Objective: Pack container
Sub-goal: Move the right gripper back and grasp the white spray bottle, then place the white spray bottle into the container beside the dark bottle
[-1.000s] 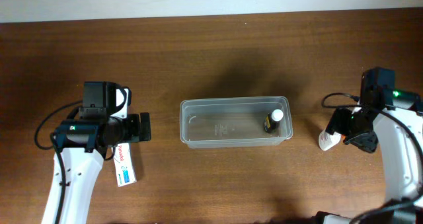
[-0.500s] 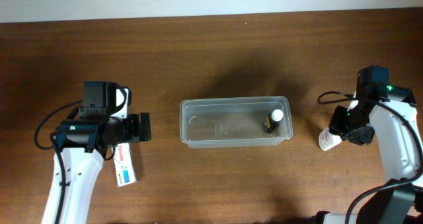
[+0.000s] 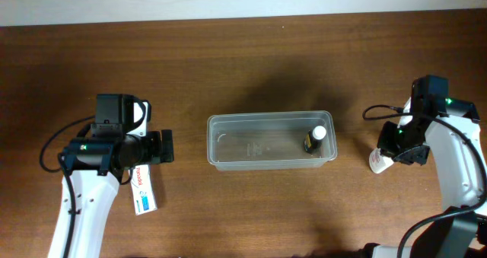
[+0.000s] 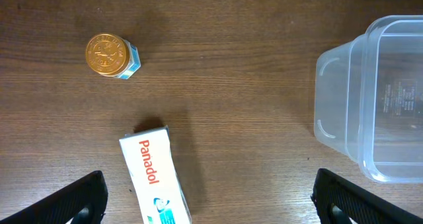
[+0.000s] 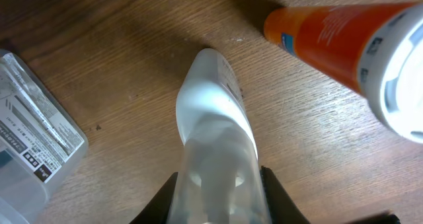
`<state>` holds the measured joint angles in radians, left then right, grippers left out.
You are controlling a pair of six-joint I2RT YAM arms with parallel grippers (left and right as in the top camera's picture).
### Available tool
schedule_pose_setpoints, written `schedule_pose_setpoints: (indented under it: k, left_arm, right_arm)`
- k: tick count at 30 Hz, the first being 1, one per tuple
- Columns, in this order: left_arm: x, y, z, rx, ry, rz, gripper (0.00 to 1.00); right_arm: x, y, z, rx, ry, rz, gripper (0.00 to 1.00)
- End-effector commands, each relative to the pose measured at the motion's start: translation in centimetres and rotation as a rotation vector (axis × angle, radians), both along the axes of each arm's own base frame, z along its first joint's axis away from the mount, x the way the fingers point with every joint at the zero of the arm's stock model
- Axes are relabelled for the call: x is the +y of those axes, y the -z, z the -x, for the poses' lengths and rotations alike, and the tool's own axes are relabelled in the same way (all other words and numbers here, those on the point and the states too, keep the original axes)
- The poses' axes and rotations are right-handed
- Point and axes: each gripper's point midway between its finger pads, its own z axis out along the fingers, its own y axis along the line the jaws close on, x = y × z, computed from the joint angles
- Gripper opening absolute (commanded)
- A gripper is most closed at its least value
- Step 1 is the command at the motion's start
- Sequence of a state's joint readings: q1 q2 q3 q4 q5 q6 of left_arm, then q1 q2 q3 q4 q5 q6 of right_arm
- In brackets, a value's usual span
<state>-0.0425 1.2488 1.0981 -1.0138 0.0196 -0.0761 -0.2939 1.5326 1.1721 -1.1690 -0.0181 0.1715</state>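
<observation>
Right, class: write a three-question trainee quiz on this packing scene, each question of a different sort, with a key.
1. True or false: the clear rectangular plastic container already holds a small dark bottle with a white cap.
2. Which lies on the table below the open left jaws? A) white Panadol carton B) green sponge C) metal spoon
3. What colour is the white-capped plastic tube lying beside the white squeeze tube that the right jaws grip?
Key: 1 true; 2 A; 3 orange.
</observation>
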Motion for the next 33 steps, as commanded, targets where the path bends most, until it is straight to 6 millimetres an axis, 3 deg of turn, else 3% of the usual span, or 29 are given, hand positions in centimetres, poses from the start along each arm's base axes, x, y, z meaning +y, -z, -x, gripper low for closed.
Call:
schedule_pose_setpoints:
  k: [1, 8, 13, 18, 24, 33]
  left_arm:
    - [0.0, -0.6, -0.3, -0.016, -0.011, 0.015, 0.99]
    - [0.0, -0.6, -0.3, -0.016, -0.011, 0.015, 0.99]
    - [0.0, -0.6, -0.4, -0.017, -0.011, 0.015, 0.99]
    - [0.0, -0.6, -0.4, -0.016, -0.011, 0.015, 0.99]
    - [0.0, -0.6, -0.4, -0.016, -0.011, 0.015, 0.99]
    - [0.0, -0.6, -0.4, -0.016, -0.011, 0.015, 0.99]
  right_arm:
    - [0.9, -2.4, -0.8, -0.059, -0.057, 0.003, 0.15]
    - [5.0, -11.7, -0.9, -0.232, -0.203, 0.036, 0.15]
    - [8.8, -14.5, 0.4, -0.303, -0.295, 0.019, 0.15]
    - [12.6, -14.6, 0.9, -0.311, -0.375, -0.011, 0.15]
    - [16.6, -11.7, 0.6, -0.220, -0.433, -0.024, 0.15]
    - [17.5, -8.7, -0.5, -0.117, -0.455, 0.017, 0.15]
